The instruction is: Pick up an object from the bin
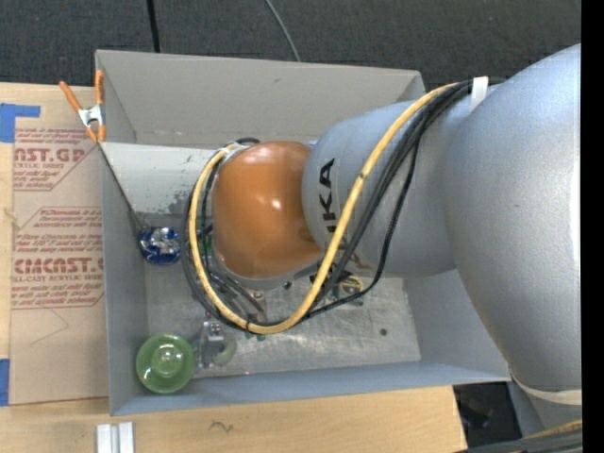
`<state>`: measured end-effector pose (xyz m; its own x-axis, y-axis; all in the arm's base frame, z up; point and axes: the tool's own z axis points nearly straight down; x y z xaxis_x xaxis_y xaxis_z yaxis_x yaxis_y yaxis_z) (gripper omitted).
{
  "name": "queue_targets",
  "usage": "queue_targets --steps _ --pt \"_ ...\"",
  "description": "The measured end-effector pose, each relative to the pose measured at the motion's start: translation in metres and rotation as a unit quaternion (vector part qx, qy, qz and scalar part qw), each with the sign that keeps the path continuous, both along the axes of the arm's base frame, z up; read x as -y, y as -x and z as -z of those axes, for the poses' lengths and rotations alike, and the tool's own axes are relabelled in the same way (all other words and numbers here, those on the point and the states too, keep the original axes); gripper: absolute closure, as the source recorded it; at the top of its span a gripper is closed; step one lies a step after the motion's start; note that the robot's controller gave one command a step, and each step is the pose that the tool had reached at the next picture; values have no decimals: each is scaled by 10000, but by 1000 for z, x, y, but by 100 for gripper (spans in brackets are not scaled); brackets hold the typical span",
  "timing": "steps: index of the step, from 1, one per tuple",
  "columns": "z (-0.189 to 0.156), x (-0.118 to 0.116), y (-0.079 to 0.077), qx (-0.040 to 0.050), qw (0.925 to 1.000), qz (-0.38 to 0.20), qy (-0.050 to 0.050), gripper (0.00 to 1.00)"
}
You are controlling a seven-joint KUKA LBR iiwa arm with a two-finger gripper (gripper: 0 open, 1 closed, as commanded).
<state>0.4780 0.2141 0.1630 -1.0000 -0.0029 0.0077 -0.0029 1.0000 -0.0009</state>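
Note:
My gripper (218,334) reaches down from under the arm's orange cover into the bin's front left part, and most of it is hidden by that cover and the cables. A green translucent round thing (165,363), like a small dome or cup, lies in the front left corner just left of the gripper's tip. A small blue and white crumpled thing (159,243) lies against the left wall, farther back, apart from the gripper.
The arm and its orange cover hang over the middle and right of the bin and hide the floor beneath. The bin's front wall and left wall are close to the gripper.

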Motion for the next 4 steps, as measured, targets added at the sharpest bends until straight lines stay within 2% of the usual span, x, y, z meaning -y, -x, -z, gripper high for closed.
queue_targets --steps 1,2,3,4 --pt "90 -10 -8 91 9886 -1500 -13 0" --pt "91 -17 -13 -1 9927 -1201 108 0" --pt "90 -14 -16 12 9931 -1165 129 100" --pt "91 -17 -16 45 9929 -1186 93 0"
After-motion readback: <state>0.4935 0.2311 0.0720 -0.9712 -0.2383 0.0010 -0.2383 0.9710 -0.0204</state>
